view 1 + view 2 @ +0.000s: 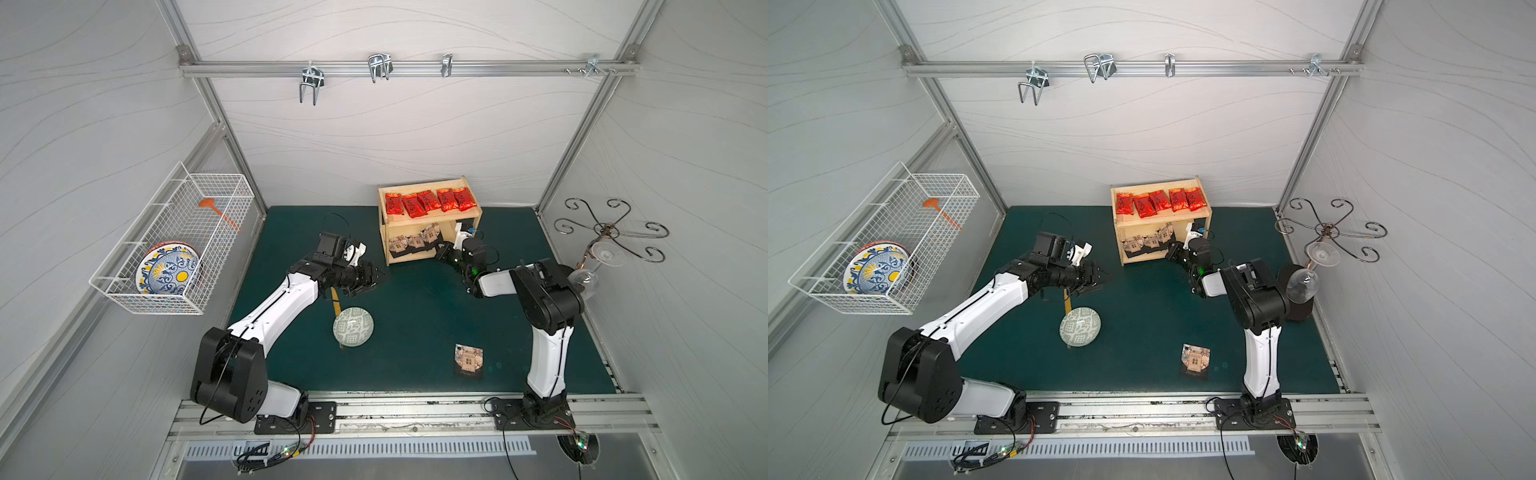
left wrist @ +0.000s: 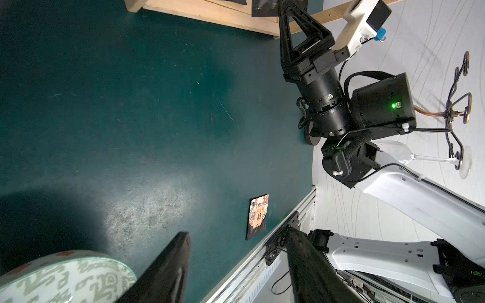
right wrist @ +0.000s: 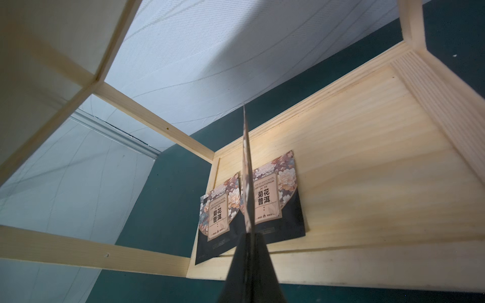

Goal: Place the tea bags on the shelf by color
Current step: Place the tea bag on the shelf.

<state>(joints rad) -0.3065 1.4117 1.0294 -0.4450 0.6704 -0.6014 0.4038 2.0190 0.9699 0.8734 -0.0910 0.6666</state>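
— Checking right gripper [image 3: 249, 237]: state and load?
— Jaws fully closed on one black-edged tea bag [image 3: 247, 170]. In the right wrist view the packet stands edge-on between the fingers, inside the lower tier of the shelf [image 1: 411, 259].

— Contents of that tier?
— Two more black-edged flat tea bags [image 3: 275, 199] lie face up on the board, side by side. One overlaps the front rim.

— Upper tier?
— Five red tea bags [image 1: 426, 201] lie in a row across the top board in both top views.

— Left gripper [image 1: 376, 277]?
— Jaws are partly apart with nothing between them. It hangs over the green mat [image 1: 415, 316], between the shelf and the round patterned bowl [image 1: 353, 327], touching neither.

— Any packets off the shelf?
— One. A loose tea bag [image 1: 468, 358], black-edged with the tan picture upward, lies flat on the mat near the front edge. It is well apart from both grippers and to the right of the bowl.
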